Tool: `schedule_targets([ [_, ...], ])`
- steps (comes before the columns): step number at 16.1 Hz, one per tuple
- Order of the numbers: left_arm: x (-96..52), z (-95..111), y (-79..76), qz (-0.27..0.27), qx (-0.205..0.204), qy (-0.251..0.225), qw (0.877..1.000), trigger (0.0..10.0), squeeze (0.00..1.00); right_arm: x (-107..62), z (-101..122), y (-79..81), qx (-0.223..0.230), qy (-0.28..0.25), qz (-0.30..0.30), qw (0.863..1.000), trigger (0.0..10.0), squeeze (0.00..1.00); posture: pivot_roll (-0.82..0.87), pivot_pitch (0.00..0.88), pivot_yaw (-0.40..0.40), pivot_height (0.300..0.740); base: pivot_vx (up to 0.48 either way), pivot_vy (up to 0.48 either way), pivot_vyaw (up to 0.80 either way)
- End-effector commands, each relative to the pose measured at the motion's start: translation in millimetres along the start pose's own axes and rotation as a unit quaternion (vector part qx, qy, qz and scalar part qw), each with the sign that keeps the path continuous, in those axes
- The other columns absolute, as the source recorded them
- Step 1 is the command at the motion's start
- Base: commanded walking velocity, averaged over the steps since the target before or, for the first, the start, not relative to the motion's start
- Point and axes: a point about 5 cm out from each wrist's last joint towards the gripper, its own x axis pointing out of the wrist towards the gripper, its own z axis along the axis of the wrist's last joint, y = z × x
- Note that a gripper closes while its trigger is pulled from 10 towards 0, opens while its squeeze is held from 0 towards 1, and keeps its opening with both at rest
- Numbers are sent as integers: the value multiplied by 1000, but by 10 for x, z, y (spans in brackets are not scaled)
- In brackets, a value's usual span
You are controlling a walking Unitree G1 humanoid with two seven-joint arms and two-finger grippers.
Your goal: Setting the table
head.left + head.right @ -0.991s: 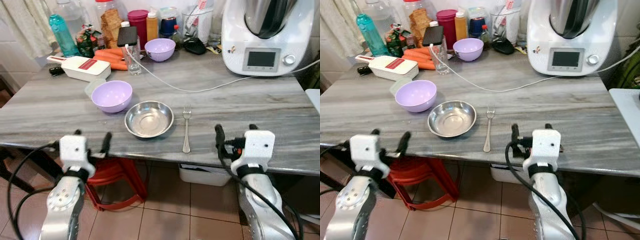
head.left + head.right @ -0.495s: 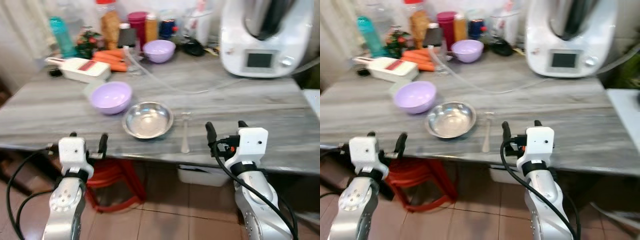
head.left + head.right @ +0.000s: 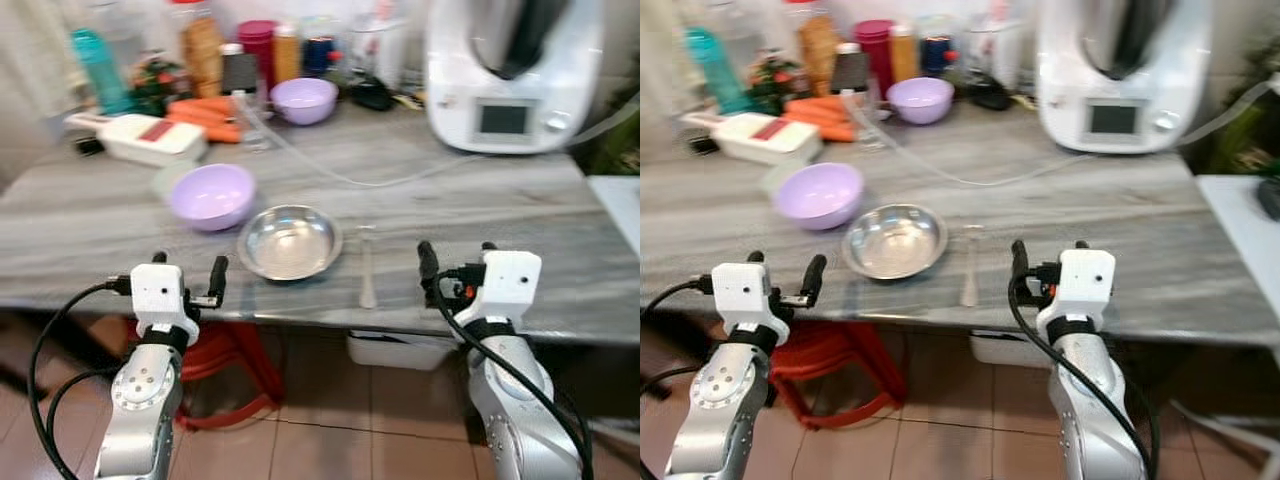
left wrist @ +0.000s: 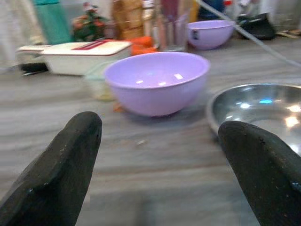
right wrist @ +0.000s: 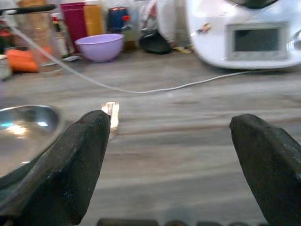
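Both tools gape wide — left tool (image 3: pixel 187 270), right tool (image 3: pixel 456 258) — before the steel bowl (image 3: pixel 289 241).

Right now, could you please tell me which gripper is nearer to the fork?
Right. The right gripper hovers just right of the fork at the table edge; the left gripper is farther, beyond the steel bowl.

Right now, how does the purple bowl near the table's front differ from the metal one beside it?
The purple bowl is matte lavender, deep and rounded; the steel bowl is shiny, reflective and shallow. The purple bowl sits to the robot's left, the steel bowl nearer the fork. Both stand upright and empty on the grey table.
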Motion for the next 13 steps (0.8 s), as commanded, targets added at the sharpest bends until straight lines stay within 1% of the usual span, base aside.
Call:
schedule_targets([
  [1, 1, -34, 31, 6, 9, 12, 1000, 10000, 0, -9, -33, 3, 4, 10, 8, 1000, 10000, 0, -92, 41, 74, 740, -274, 0, 0],
  [2, 3, -35, 28, 6, 9, 12, 1000, 10000, 0, -11, -32, 7, 8, 8, 10, 1000, 10000, 0, -92, 41, 74, 740, -285, 0, 0],
  [6, 14, -34, 24, -1, 10, 13, 1000, 10000, 0, 15, -36, -15, 21, 12, -3, 1000, 10000, 0, -92, 44, 78, 740, 0, 0, 0],
  [11, 26, -31, 7, -6, 7, 15, 1000, 10000, 0, 39, -36, -42, 24, 12, -10, 1000, 10000, 0, -91, 44, 79, 740, 0, 0, 0],
  [13, 29, -31, 7, -7, 8, 15, 1000, 10000, 0, 42, -37, -53, 24, 12, -12, 1000, 10000, 0, -91, 44, 79, 740, -255, 0, 0],
])
